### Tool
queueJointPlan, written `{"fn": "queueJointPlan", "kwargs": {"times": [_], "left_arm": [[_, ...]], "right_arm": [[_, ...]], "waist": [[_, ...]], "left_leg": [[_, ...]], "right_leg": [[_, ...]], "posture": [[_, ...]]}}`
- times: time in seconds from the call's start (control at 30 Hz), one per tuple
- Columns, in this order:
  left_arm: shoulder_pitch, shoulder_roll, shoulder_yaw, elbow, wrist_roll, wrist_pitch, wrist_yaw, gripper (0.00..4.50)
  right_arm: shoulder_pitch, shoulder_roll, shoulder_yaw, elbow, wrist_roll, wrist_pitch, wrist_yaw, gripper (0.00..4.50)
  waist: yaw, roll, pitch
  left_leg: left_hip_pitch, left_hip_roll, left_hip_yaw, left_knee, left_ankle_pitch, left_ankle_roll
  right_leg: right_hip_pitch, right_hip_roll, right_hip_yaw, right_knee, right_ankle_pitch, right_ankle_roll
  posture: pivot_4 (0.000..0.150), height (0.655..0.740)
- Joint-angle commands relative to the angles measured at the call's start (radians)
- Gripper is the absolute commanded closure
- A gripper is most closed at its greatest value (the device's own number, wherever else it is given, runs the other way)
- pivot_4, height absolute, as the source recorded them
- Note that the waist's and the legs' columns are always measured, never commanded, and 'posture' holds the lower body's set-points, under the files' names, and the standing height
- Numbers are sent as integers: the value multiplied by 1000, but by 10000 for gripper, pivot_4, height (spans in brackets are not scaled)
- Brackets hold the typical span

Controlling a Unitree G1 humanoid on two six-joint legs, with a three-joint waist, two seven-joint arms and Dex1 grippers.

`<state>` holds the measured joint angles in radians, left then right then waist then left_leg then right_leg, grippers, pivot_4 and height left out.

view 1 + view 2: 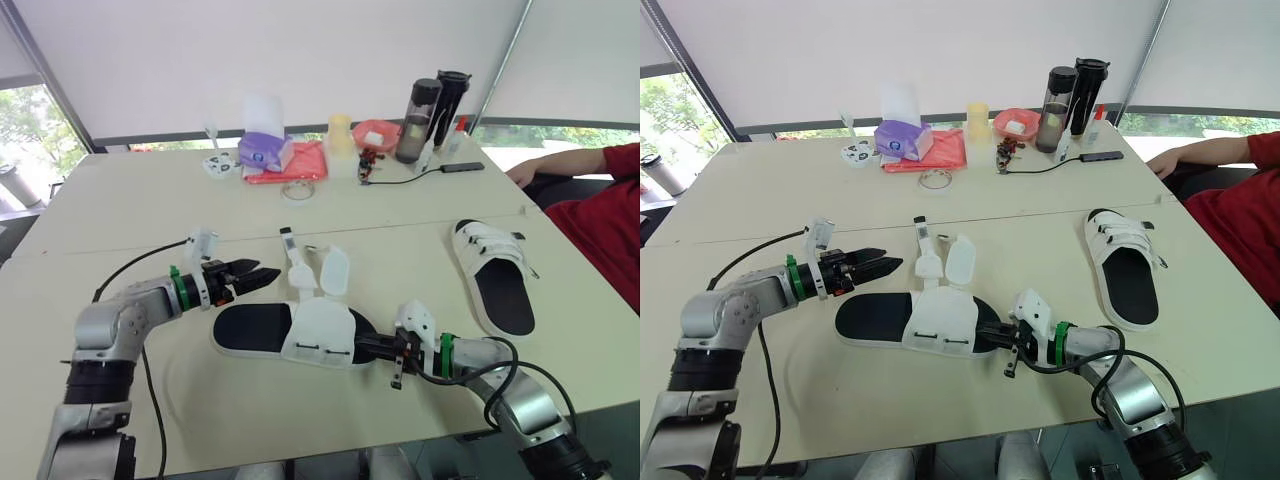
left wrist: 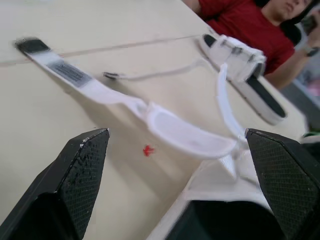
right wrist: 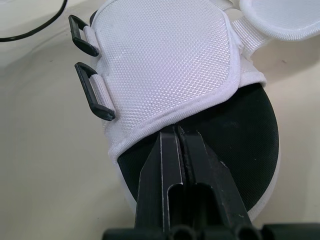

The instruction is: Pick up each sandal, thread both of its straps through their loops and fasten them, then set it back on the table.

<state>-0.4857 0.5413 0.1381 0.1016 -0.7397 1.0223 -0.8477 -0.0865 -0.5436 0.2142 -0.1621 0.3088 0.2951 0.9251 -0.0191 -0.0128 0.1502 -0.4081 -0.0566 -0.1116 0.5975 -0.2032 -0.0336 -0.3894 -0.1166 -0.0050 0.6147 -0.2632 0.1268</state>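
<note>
One sandal [image 1: 290, 335] with a black sole and white upper lies near the table's front, its two white straps [image 1: 318, 270] unfastened and spread toward the far side. Two black loops [image 3: 95, 92] sit on the upper's near edge. My left gripper [image 1: 255, 277] is open just left of the straps, which show between its fingers [image 2: 82, 165] in the left wrist view. My right gripper [image 3: 178, 131] is shut over the sole's right end, tips against the rim of the white upper; nothing is visibly between them. A second sandal [image 1: 495, 275] lies to the right with its straps across the upper.
The far side of the table holds a purple tissue pack [image 1: 265, 150], a red bag [image 1: 290, 165], a yellow cup [image 1: 340, 135], a pink bowl [image 1: 378, 133], two dark bottles [image 1: 430, 115] and a cable hub [image 1: 465, 167]. A person's red-sleeved arm [image 1: 600, 200] rests at the right edge.
</note>
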Motion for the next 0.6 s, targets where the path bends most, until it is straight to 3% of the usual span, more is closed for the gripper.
{"fn": "queueJointPlan", "kwargs": {"times": [0.03,0.17,0.27,0.37,0.6], "left_arm": [[-72,-19,-9,96,-19,95,9,0],[-150,-65,-42,257,46,80,28,0],[-191,-84,-58,328,78,55,21,7383],[-233,-112,-58,393,100,35,12,22034],[-399,-217,56,709,107,-58,67,22034]], "right_arm": [[12,-11,32,95,-70,38,-30,44882],[14,-13,34,71,-64,46,-31,44882],[16,-25,32,44,-62,55,-27,45000],[17,-40,28,7,-54,75,-25,45000],[10,-49,39,-49,-63,104,-44,45000]], "waist": [[1,-2,1],[4,-5,2],[4,-6,3],[8,-6,4],[8,-12,10]], "left_leg": [[0,0,0,0,0,0],[1,0,-2,0,0,0],[0,0,-2,0,0,0],[0,0,-2,0,0,0],[-1,-1,-1,0,0,0]], "right_leg": [[0,1,0,1,0,0],[0,3,0,1,1,-2],[0,3,0,1,2,-3],[-1,3,0,1,3,-4],[-1,2,0,1,3,-3]], "posture": [[1500,7400],[1500,7400],[1500,7400],[1500,7400],[1500,7400]]}}
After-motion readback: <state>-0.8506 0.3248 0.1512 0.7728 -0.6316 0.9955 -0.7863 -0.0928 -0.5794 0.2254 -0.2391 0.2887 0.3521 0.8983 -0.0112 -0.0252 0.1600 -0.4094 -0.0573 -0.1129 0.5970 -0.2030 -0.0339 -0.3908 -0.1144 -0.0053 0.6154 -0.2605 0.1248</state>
